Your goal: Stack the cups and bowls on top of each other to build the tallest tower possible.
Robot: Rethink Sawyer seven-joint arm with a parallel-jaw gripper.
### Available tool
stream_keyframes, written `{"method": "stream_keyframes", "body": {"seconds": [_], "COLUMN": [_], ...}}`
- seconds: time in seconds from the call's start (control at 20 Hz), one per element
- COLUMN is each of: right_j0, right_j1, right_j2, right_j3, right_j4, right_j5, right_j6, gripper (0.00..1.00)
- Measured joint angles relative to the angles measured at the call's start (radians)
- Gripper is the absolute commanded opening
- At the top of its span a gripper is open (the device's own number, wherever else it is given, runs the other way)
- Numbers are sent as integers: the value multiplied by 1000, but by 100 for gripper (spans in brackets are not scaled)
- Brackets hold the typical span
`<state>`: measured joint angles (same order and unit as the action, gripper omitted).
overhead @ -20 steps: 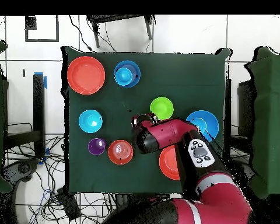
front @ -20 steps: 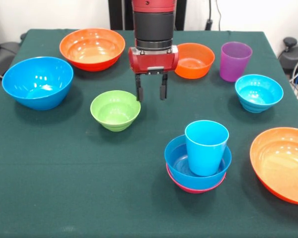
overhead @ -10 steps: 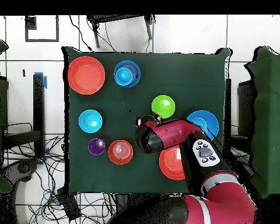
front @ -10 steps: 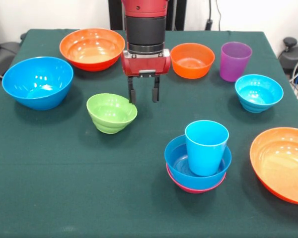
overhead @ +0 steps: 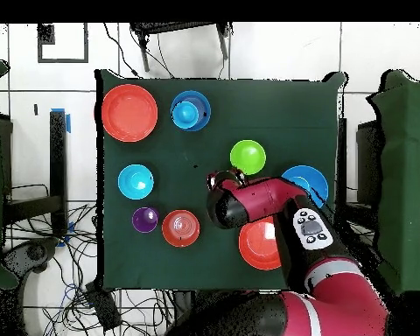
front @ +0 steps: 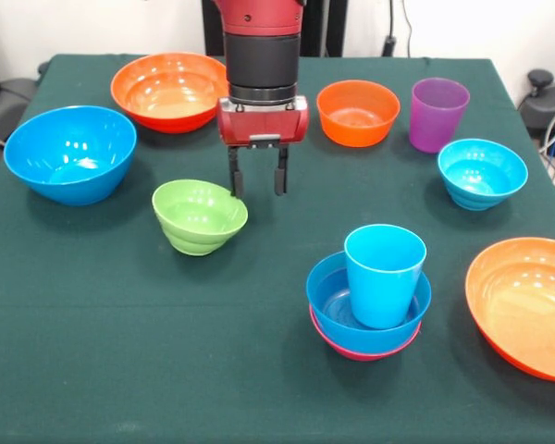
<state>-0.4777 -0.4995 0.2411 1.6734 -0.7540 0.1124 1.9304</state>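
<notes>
Your gripper (front: 255, 183) hangs with its fingers spread and nothing between them, right beside the green bowl (front: 199, 215), which sits tilted on the green table (front: 120, 314). The tower (front: 368, 301) is near the front: light blue cup in a blue bowl on a pink bowl. An orange bowl (front: 172, 90) sits right behind the arm.

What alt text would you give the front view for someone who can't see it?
A red robot arm's open pincer hangs beside a tilted green bowl on a green table. Nearby, a light blue cup stands in a blue bowl nested on a pink one.
</notes>
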Motion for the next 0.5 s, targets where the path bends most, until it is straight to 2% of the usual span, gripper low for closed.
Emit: {"method": "stream_keyframes", "body": {"seconds": [0.3,0.5], "right_j0": [-8,-34], "right_j1": [-10,-57], "right_j2": [0,17], "right_j3": [0,20], "right_j4": [-1,0], "right_j5": [0,7], "right_j6": [0,0], "gripper": [100,100]}}
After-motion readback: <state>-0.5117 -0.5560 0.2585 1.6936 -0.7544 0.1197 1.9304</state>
